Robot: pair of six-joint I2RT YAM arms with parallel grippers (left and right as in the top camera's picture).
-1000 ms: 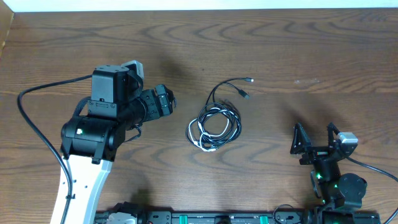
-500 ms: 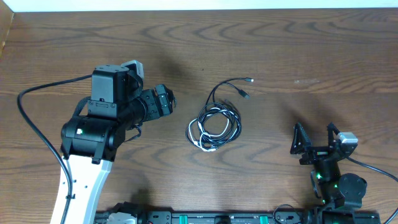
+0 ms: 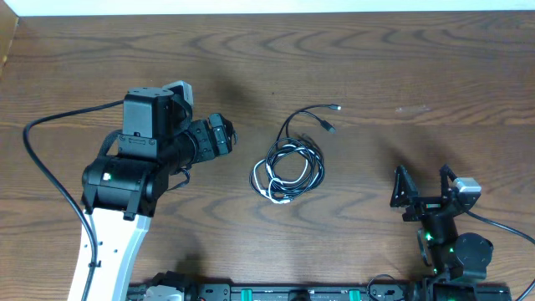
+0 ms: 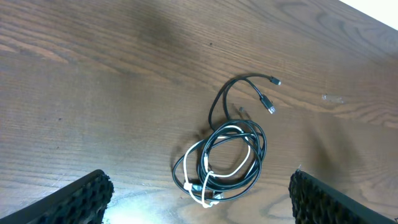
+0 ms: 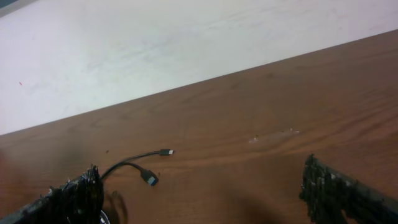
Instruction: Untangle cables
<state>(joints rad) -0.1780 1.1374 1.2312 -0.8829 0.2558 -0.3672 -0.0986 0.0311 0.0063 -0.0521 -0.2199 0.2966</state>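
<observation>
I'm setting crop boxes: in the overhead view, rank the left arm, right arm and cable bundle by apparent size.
1. The left arm, clearly largest, though it sits nearer the camera.
2. The right arm.
3. The cable bundle.

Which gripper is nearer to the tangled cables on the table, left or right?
Left. The left gripper is a short way to the left of the cables; the right gripper is farther off, to their right and slightly lower in the overhead view.
</observation>
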